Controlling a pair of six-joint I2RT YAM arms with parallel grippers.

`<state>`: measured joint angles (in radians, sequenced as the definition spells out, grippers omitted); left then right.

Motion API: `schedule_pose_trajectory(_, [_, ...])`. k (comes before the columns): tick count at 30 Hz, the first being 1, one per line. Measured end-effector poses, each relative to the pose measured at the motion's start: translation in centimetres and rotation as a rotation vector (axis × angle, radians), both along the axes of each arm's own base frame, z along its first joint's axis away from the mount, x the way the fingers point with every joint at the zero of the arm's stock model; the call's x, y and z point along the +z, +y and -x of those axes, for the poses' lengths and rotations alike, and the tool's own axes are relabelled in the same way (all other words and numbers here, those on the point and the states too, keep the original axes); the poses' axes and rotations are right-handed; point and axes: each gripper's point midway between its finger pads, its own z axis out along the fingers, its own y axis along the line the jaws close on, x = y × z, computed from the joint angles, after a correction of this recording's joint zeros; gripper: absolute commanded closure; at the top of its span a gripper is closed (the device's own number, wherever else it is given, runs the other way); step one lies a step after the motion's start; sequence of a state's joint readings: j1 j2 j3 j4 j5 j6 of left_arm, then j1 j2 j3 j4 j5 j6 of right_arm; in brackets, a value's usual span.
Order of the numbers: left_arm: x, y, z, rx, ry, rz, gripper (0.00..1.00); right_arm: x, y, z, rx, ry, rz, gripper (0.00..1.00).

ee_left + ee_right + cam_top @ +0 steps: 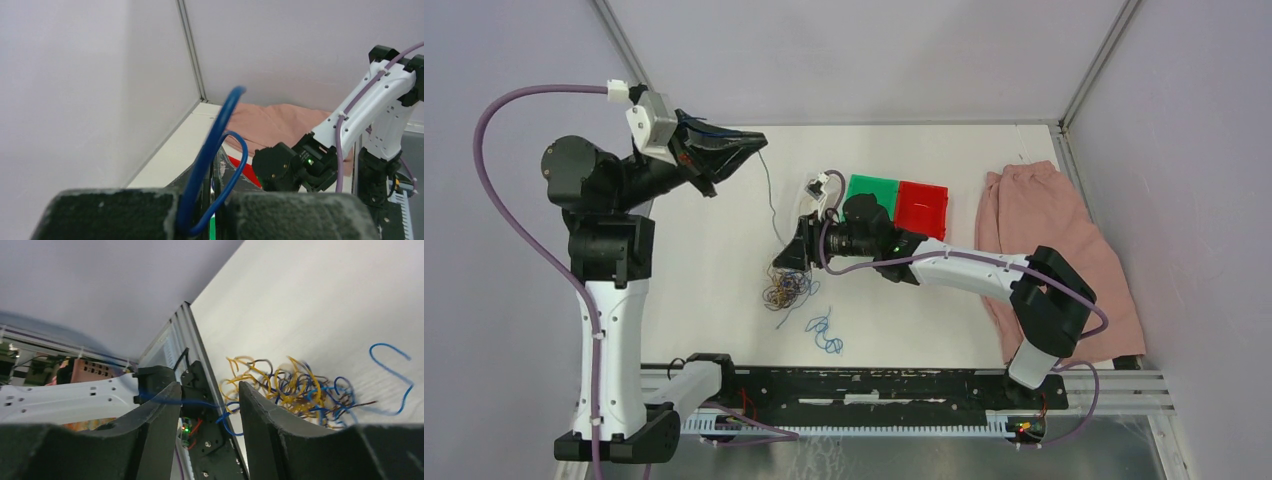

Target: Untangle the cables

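Left gripper (746,150), upper left of top view, was clenched on a blue cable (210,150). Right gripper (784,260), mid-frame, fingers apart, sat at upper edge of the tangled cables (786,290) on table (714,260). Separate blue strand (824,335) lay lower right of them.

Bare white tabletop (709,250) between my arms is mostly free. A thin blue wire strand (769,200) pinched in my left claw (754,146) crosses it, down towards the tangled pile of blue, brown and yellow wires (786,288) under my right claw (788,262). A green plastic bin (870,186) and a red plastic bin (922,206) block the far side by my right wrist. A pink cloth (1044,215) covers the right side. A loose blue wire curl (824,333) lies near the front.
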<state>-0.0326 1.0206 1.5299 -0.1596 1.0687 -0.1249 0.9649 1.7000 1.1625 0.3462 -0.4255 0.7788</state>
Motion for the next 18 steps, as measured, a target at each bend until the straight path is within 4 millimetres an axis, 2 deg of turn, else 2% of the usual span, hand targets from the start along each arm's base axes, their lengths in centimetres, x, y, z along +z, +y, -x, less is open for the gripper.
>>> schedule_pose_trajectory(9, [5.0, 0.4, -0.1, 0.049, -0.132, 0.048, 0.97, -3.5, -1.2, -0.7, -0.053, -0.009, 0.125, 0.42])
schedule_pose_trajectory(18, [10.8, 1.2, -0.4, 0.114, -0.296, 0.097, 0.97, -4.9, -1.9, -1.1, -0.087, -0.002, 0.171, 0.38])
